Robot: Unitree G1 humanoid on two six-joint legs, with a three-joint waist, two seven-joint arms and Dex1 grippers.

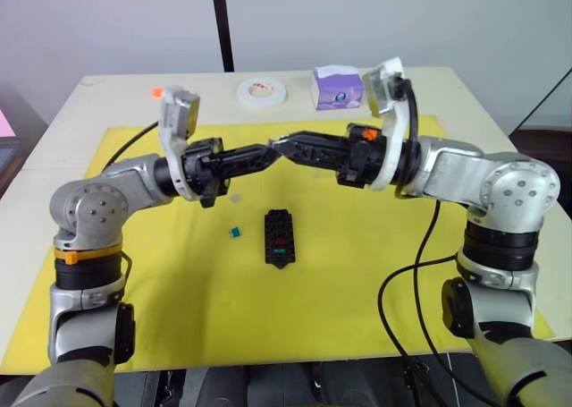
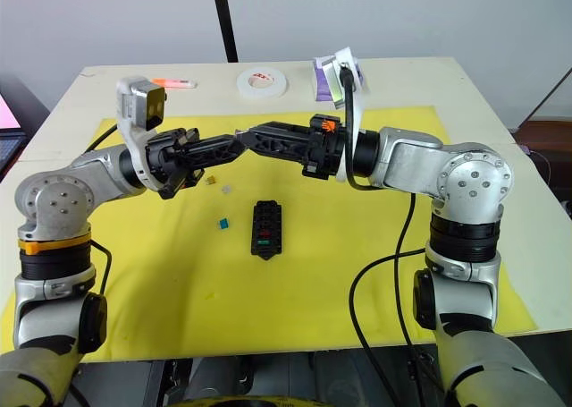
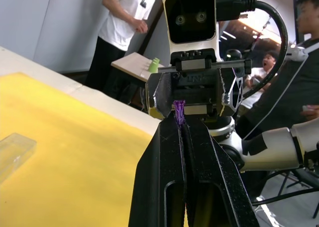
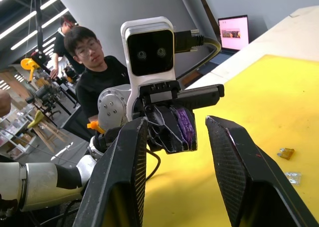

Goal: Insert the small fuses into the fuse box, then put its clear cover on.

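Above the yellow mat point(image 1: 357, 273) on the table point(image 1: 465, 89), the two claws meet tip to tip, raised over the fuse box point(image 1: 279, 237). The left claw point(image 3: 179, 118) is clenched on a purple fuse point(image 3: 179, 109), which sticks out from between its fingertips. The right claw point(image 4: 174, 123) is partly open and closing, its two fingers standing on either side of the left claw's tip and not touching the purple fuse.

The fuse box lies flat on the mat below the meeting point, its pointed end toward the robot, with a red and a green fuse seated in its slots. A teal fuse point(image 1: 235, 233) lies on the mat just left of the fuse box. An amber fuse point(image 4: 285, 153) and a grey fuse point(image 4: 293, 176) rest on the mat beyond the fuse box. The clear cover point(image 3: 12, 153) lies flat on the mat, well apart from the fuse box. A white tape roll point(image 1: 262, 90) and a purple tissue pack point(image 1: 338, 88) sit on the table beyond the mat's far edge.
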